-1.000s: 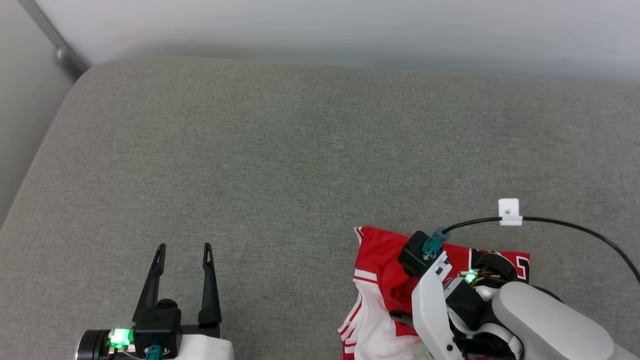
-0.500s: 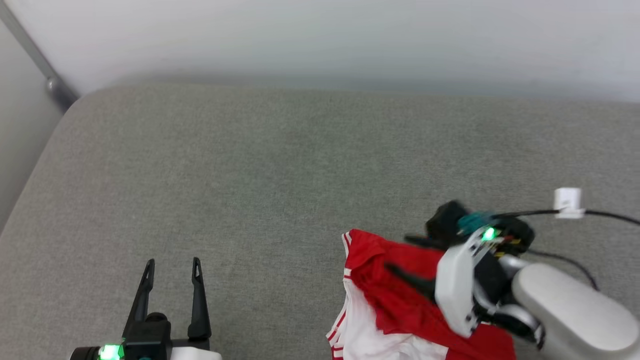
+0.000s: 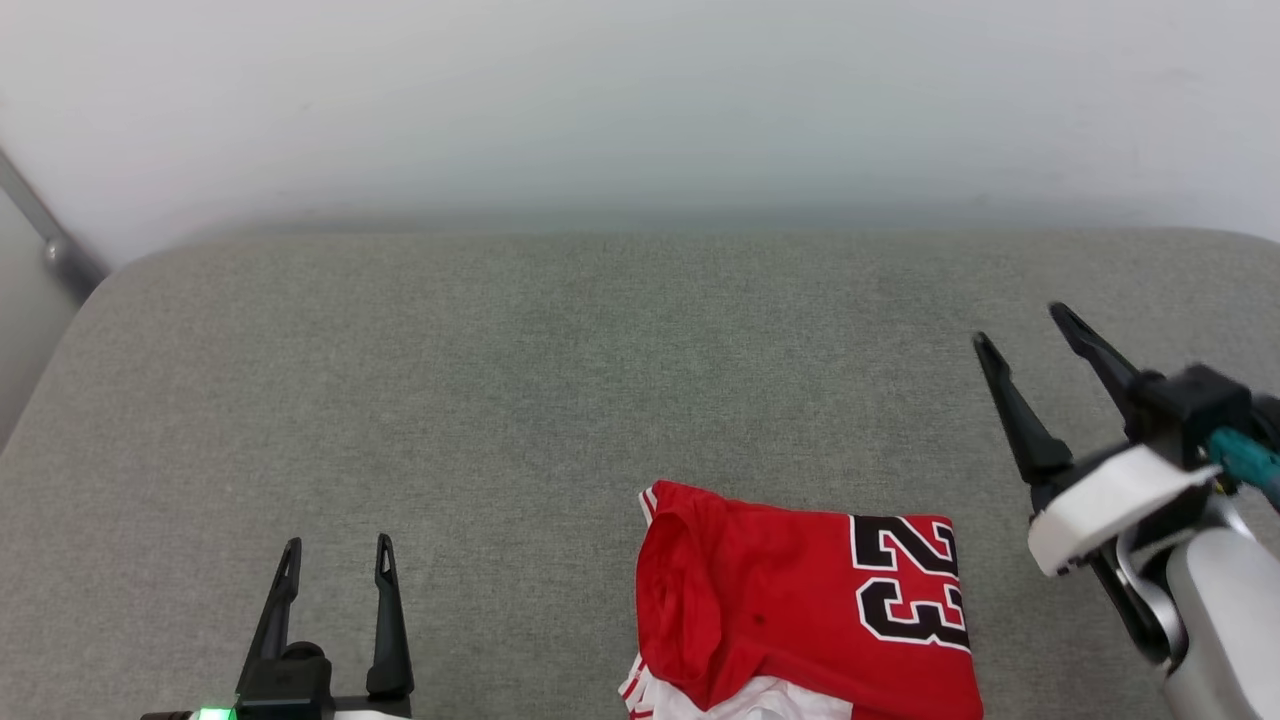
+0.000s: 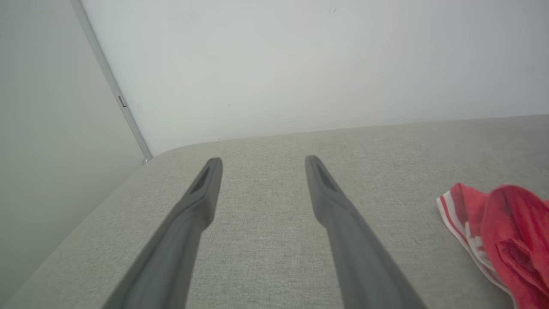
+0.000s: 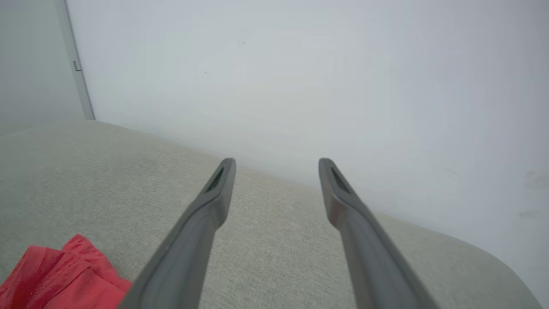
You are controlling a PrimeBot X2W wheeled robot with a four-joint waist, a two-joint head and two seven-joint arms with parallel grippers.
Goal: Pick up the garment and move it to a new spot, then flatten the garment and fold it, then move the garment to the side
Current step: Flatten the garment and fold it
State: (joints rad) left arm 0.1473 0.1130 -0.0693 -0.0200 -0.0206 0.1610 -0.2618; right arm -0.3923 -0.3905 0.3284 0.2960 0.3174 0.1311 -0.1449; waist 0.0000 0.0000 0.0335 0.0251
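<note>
Holding the right gripper (image 3: pixel 1018 324) spread wide and empty, raised just right of the shirt (image 3: pixel 790 600), probably so as not to drag the fold. Resting the left gripper (image 3: pixel 338 543) equally wide and empty, well apart on the other side. Lying folded, number up, near the cushion's (image 3: pixel 500 400) front edge. Broad bare room leftward and back to the wall (image 3: pixel 640 100); rounded rim close on the right.
</note>
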